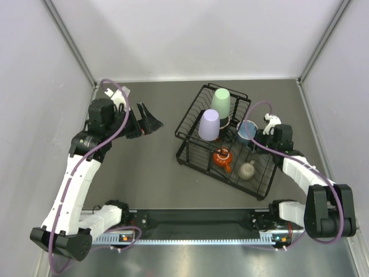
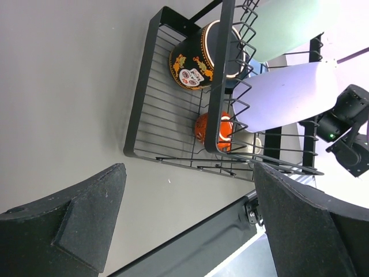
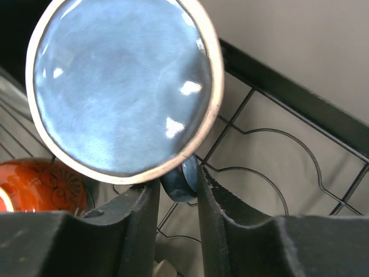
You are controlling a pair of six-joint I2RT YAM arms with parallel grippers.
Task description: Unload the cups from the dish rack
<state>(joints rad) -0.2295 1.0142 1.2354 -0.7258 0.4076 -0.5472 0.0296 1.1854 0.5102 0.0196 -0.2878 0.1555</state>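
The black wire dish rack [image 1: 190, 151] stands right of centre. On its upper tier are the mint-green tumbler [image 1: 221, 103] and the lavender tumbler [image 1: 209, 124], both upside down. The orange cup [image 1: 222, 157] and the beige mug [image 1: 247, 170] sit in the lower part. My right gripper [image 1: 259, 138] is shut on the handle of the blue mug [image 1: 247, 131]; the right wrist view shows the handle [image 3: 181, 179] pinched between the fingers. My left gripper [image 1: 147, 118] is open and empty, left of the rack. The red patterned mug [image 2: 196, 60] shows in the left wrist view under the upper tier.
The grey table is walled by white panels at the left, back and right. A black rail [image 1: 196, 222] runs along the near edge between the arm bases. Bare grey table [image 1: 144, 173] lies left of the rack.
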